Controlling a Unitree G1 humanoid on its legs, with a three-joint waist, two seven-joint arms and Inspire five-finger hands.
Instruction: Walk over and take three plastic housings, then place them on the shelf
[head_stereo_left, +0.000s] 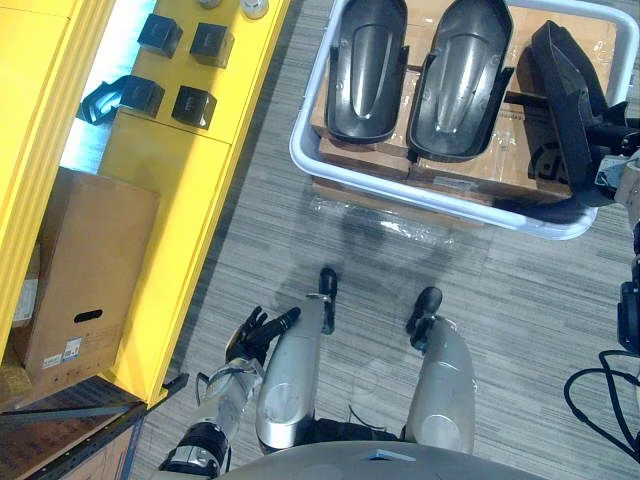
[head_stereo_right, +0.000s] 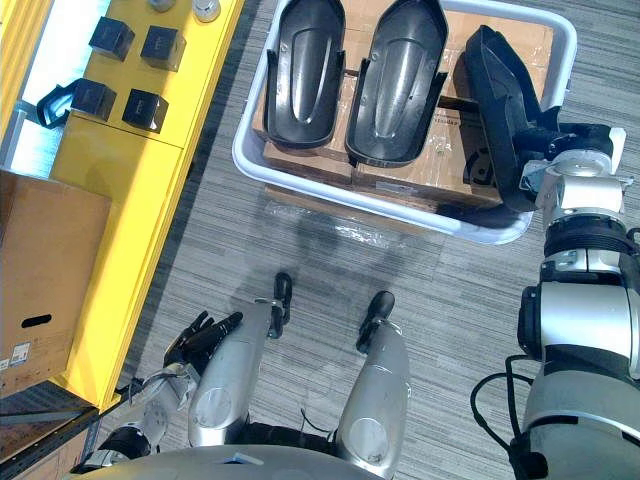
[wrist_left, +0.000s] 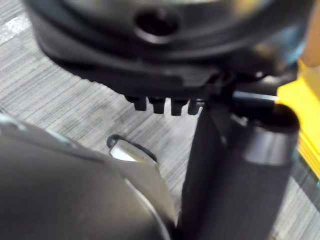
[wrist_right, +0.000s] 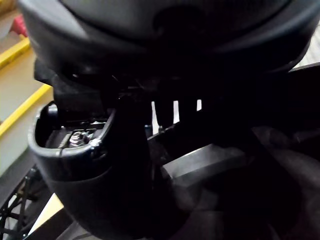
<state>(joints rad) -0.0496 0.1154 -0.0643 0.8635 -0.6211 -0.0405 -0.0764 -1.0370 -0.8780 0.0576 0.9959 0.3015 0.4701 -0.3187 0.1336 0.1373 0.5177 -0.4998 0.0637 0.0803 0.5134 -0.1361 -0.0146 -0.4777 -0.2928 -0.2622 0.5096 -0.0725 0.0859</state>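
A white tray (head_stereo_left: 305, 160) on the floor ahead holds cardboard boxes and three dark plastic housings. Two housings (head_stereo_left: 368, 65) (head_stereo_left: 470, 70) lie side by side, hollow side up. The third housing (head_stereo_right: 495, 90) stands on its edge at the tray's right end. My right hand (head_stereo_right: 540, 150) grips its rim, thumb (wrist_right: 100, 165) on one side and fingers on the other. Low beside me, my left hand (head_stereo_left: 262, 330) hangs over the grey floor with relaxed fingers, holding nothing.
A yellow shelf unit (head_stereo_left: 170, 200) runs along the left, with several small black boxes (head_stereo_left: 195, 105) on its lower shelf. A brown cardboard box (head_stereo_left: 85, 270) sits on that shelf at the lower left. Grey carpet lies between me and the tray.
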